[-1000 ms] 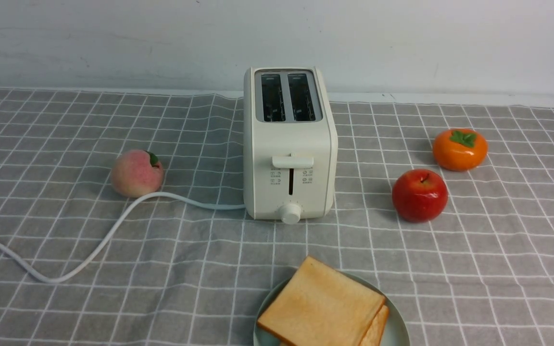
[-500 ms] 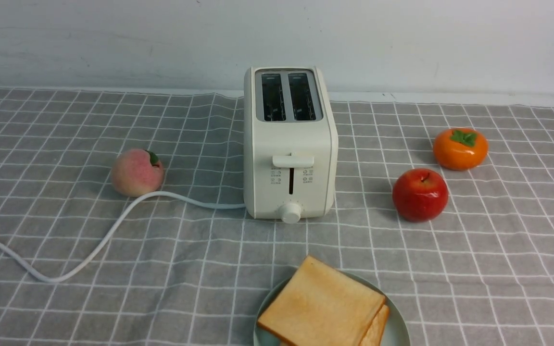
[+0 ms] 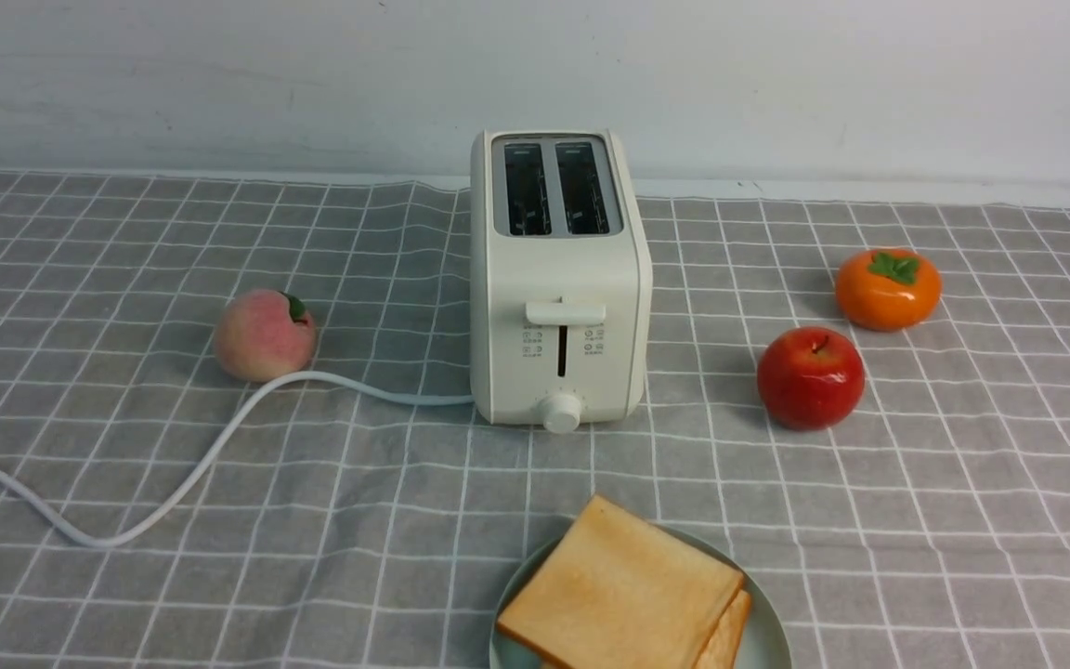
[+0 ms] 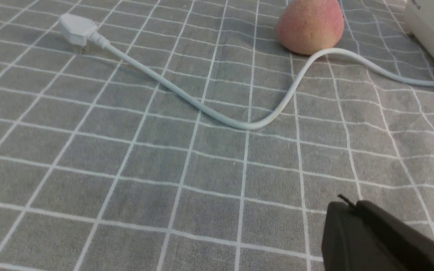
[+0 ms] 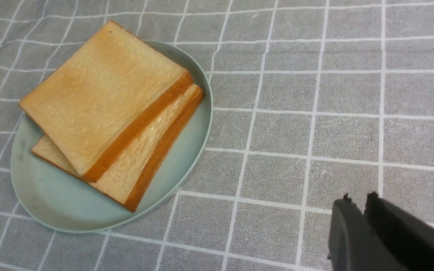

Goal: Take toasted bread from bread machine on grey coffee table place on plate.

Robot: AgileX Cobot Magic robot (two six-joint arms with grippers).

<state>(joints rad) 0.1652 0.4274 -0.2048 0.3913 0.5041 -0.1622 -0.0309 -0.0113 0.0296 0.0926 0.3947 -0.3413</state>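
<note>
Now the two slices of toasted bread (image 3: pixel 621 595) lie stacked on the plate (image 3: pixel 767 641) at the near edge of the bench (image 3: pixel 962 520), the upper slice shifted so the lower one's orange-brown crust shows at its right. Their faces are matte, finely pitted and golden-tan; the plate is smooth, round, pale mint green with a shallow raised rim. Beyond it stands the bread machine (image 3: pixel 558 279), a cream-white rounded box, both dark slots empty, with a lever and round knob on its front. Its white cord (image 3: pixel 219 437) curls leftward past a fuzzy pink peach (image 3: pixel 265 334). To the right sit a glossy red apple (image 3: pixel 811 376) and, farther back, an orange persimmon (image 3: pixel 888 288). The bench wears slightly wrinkled grey cloth gridded in white; a plain white wall (image 3: pixel 219 74) rises behind. The left tool (image 4: pixel 347 205) is pressed together above bare cloth, holding nothing. The right tool (image 5: pixel 357 201) shows a narrow gap between its dark fingers, empty, near the plate.
</note>
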